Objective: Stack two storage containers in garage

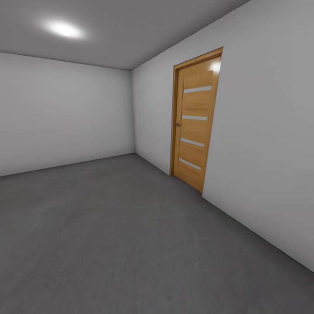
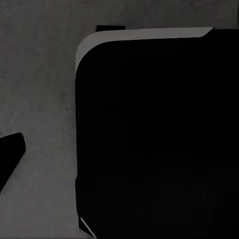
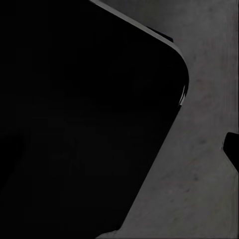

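The two orange-red storage containers are out of view. I am in the garage, a bare room with white-grey walls [image 1: 61, 113] and a rough dark grey concrete floor [image 1: 109, 226]. In the left wrist view a single dark fingertip [image 2: 10, 154] pokes in at the frame's edge over the concrete floor [image 2: 40, 89]. In the right wrist view another dark fingertip [image 3: 233, 149] shows at the edge above the floor [image 3: 199, 189]. With one tip seen per gripper, I cannot tell whether either is open or shut, and I see nothing held.
A light wooden door [image 1: 195, 126] with narrow frosted strips stands closed in the right wall. A ceiling spotlight [image 1: 65, 29] glows at the upper left. My own large black rounded body [image 2: 149, 139] [image 3: 84, 124] blocks most of both wrist views. Bare concrete stretches ahead to the far wall.
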Controlling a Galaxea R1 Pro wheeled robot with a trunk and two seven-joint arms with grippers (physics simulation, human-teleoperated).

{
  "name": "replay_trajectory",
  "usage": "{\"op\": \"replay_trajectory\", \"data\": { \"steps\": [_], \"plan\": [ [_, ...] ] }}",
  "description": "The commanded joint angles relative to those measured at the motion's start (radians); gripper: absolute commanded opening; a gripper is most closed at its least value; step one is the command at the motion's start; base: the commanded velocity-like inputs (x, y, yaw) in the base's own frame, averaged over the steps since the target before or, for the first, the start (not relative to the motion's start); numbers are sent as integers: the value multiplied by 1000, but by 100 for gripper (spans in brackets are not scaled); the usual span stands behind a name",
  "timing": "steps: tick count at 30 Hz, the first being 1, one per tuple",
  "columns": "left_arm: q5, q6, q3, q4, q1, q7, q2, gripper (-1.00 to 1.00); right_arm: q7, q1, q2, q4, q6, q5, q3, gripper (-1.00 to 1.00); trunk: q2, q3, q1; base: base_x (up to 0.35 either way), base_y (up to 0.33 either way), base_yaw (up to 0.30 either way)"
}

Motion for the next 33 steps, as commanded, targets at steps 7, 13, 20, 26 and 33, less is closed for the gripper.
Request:
{"op": "replay_trajectory", "data": {
  "steps": [7,13,20,26,33],
  "plan": [
    [2,-2,2,0,0,0,0,100,1,0,-1,0,-8,-3,5,100,0,-1,1,322,0,0],
    [35,-2,1,0,0,3,0,100,1,0,-1,0,-14,-5,6,100,0,-1,1,323,0,0],
    [77,-2,-1,0,0,1,1,100,1,1,-1,0,-15,-5,6,100,0,-1,1,323,0,0],
    [80,-2,-1,0,0,0,1,100,1,1,-1,0,-15,-5,6,100,0,-1,1,323,0,0],
    [80,-2,-1,0,0,0,1,100,1,0,0,0,-16,-5,6,100,0,-1,1,322,0,0]
  ]
}}
